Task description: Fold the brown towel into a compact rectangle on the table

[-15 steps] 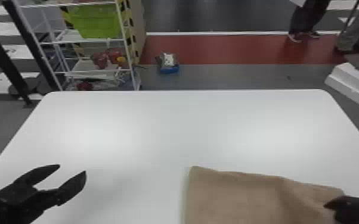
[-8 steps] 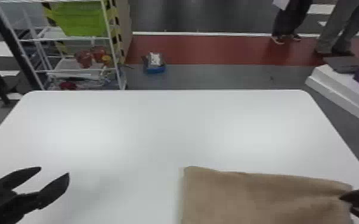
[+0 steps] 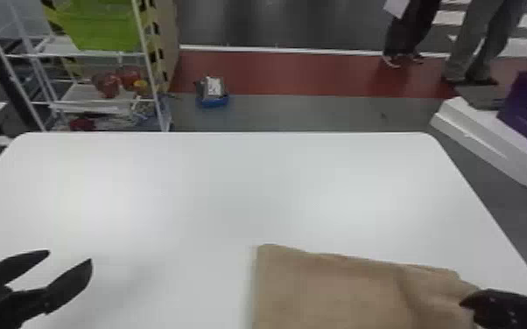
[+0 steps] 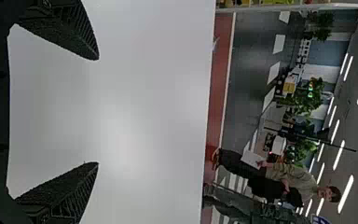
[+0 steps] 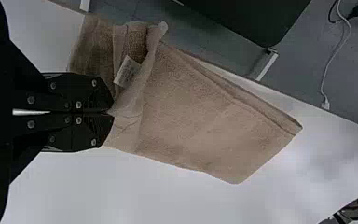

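On the table (image 3: 232, 188), with right gripper (image 5: 112, 113) clenched on brown towel (image 5: 196, 112) and left gripper (image 3: 70, 256) spread, empty, treat as soft, light, likely floppy; pinch layers at free corner (image 3: 271, 256).

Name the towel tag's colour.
White or off-white; the tag shows best in the right wrist view.
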`<state>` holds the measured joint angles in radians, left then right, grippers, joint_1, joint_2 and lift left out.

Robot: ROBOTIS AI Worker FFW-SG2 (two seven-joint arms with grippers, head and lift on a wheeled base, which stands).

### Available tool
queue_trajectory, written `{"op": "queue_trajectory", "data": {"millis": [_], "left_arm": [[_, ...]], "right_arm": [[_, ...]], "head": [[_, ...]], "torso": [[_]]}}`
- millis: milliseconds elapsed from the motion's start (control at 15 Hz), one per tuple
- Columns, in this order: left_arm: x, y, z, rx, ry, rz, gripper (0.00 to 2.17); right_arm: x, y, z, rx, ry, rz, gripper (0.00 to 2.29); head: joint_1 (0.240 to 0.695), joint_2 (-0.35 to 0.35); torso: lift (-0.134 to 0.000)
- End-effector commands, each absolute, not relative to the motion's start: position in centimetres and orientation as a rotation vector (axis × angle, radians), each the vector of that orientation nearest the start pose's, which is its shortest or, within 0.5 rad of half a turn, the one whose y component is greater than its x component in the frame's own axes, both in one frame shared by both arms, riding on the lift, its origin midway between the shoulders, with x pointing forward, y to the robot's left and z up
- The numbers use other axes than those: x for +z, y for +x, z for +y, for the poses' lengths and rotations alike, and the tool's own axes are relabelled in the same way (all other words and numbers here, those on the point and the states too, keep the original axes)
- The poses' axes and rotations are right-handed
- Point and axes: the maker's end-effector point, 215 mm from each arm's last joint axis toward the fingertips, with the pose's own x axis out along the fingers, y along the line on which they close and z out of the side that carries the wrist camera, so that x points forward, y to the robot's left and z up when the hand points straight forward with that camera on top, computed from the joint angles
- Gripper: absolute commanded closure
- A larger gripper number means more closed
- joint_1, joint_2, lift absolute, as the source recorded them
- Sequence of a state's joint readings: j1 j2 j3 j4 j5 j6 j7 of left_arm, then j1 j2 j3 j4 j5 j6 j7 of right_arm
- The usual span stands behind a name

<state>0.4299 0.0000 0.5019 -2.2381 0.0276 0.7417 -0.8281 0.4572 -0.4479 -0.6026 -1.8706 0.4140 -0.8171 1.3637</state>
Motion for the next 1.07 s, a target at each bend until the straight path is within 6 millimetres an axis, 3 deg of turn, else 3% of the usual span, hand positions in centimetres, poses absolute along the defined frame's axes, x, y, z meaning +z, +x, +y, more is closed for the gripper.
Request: {"op": "queue_trajectory", "data": {"millis": [0,200,467,533,600,667,1000], "left_arm": [[-38.6,38.7,32.3,-0.324,-0.138,0.471,0.08],[-38.5,38.7,32.4,-0.323,-0.136,0.470,0.08],[-38.8,38.9,32.3,-0.325,-0.143,0.470,0.08],[-39.0,39.0,31.9,-0.333,-0.145,0.473,0.08],[-39.0,39.0,31.7,-0.336,-0.147,0.473,0.08],[-39.0,39.0,31.8,-0.333,-0.145,0.474,0.08],[-38.8,39.0,32.0,-0.330,-0.139,0.470,0.08]], "right_arm": [[-35.8,32.3,-35.3,1.170,-1.368,0.190,1.48],[-34.7,32.5,-37.1,1.125,-1.385,0.205,1.48],[-38.2,31.6,-38.4,1.170,-1.368,0.293,1.39],[-38.7,31.7,-38.5,1.174,-1.366,0.304,1.07],[-38.4,32.3,-38.7,1.158,-1.355,0.306,0.58],[-37.7,33.1,-39.2,1.122,-1.325,0.308,0.25],[-33.5,34.9,-42.5,0.986,-1.297,0.292,0.14]], "head": [[0.695,-0.047],[0.695,-0.053],[0.695,-0.082],[0.695,-0.095],[0.695,-0.098],[0.695,-0.102],[0.695,-0.128]], "torso": [[-0.134],[-0.134],[-0.134],[-0.134],[-0.134],[-0.134],[-0.134]]}}
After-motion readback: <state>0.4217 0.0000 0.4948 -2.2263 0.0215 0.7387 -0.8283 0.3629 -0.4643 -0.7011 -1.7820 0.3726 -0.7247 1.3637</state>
